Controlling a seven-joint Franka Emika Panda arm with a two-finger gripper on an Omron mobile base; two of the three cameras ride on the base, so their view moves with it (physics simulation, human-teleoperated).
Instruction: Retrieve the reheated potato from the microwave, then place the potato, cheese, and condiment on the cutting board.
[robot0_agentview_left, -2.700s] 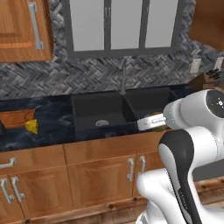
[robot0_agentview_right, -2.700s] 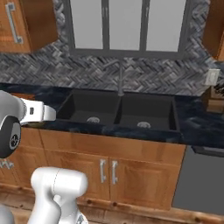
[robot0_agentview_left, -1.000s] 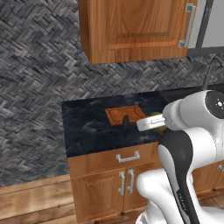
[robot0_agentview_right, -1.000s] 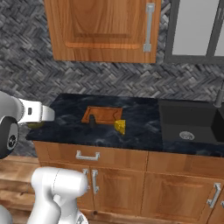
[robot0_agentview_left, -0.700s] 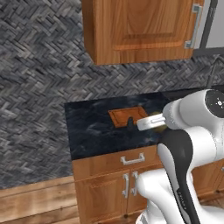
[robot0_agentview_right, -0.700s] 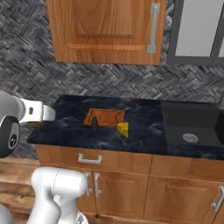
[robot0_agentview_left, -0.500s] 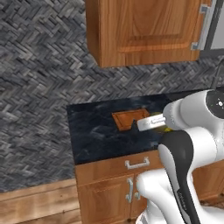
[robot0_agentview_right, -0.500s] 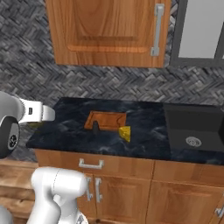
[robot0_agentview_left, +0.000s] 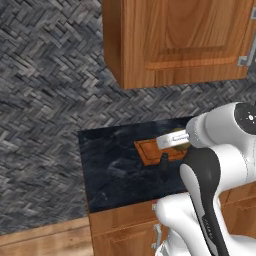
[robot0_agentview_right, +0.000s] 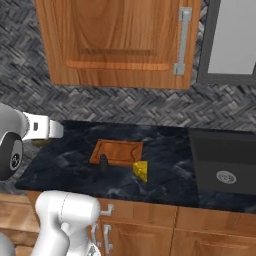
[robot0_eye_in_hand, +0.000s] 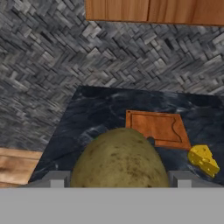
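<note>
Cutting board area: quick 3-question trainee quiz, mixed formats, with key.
1. True or false: the cheese lies on the cutting board.
2. What sits between the fingers of the gripper? A) the condiment B) the potato C) the cheese
3. Fill in: the condiment stands at the board's ___ edge, on the robot's side.

Key
1. False; it rests on the counter just off the board's front right corner.
2. B, the potato.
3. Front.

cutting board (robot0_agentview_left: 152, 150) on counter (robot0_agentview_left: 112, 165), arm (robot0_agentview_left: 215, 155) overlapping
</note>
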